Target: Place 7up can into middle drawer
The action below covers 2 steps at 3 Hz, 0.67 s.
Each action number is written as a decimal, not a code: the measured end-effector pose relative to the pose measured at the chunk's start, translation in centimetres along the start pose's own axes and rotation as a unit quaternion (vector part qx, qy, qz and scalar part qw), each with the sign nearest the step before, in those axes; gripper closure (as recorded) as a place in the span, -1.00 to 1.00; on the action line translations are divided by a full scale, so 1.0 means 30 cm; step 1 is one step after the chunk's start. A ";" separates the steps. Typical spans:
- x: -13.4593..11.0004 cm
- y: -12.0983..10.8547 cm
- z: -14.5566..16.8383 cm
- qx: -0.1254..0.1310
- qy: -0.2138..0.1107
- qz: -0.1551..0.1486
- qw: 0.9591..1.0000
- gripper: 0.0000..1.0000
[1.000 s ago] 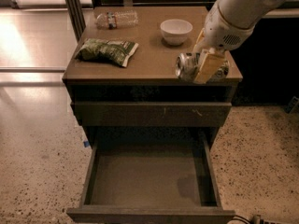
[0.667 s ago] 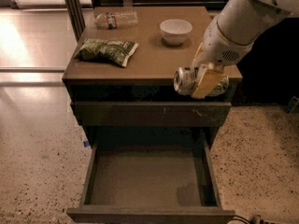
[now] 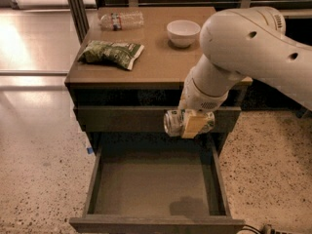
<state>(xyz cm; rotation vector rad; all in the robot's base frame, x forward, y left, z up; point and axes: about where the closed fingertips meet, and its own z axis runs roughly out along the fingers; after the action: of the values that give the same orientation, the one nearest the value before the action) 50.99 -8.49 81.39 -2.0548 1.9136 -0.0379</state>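
My gripper (image 3: pixel 192 123) is shut on the 7up can (image 3: pixel 174 123), a silvery-green can held on its side. The can hangs in the air in front of the closed top drawer front, above the back part of the open middle drawer (image 3: pixel 156 182). That drawer is pulled out wide, with a dull grey-brown floor and dark side walls, and nothing lies in it. My white arm (image 3: pixel 248 48) reaches in from the upper right and hides the right part of the counter.
On the brown counter top (image 3: pixel 156 65) lie a green crinkled snack bag (image 3: pixel 111 52), a clear plastic bottle (image 3: pixel 122 20) at the back and a white bowl (image 3: pixel 183 32). Speckled floor lies on both sides of the cabinet.
My gripper has carried the can off the counter's right front edge, down and forward, to a spot in front of the top drawer front, above the open drawer.
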 end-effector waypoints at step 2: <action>0.009 0.004 0.168 -0.012 -0.010 0.023 1.000 1.00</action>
<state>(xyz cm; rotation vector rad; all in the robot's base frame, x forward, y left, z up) 52.11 -7.63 76.54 -2.0183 1.9576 0.0174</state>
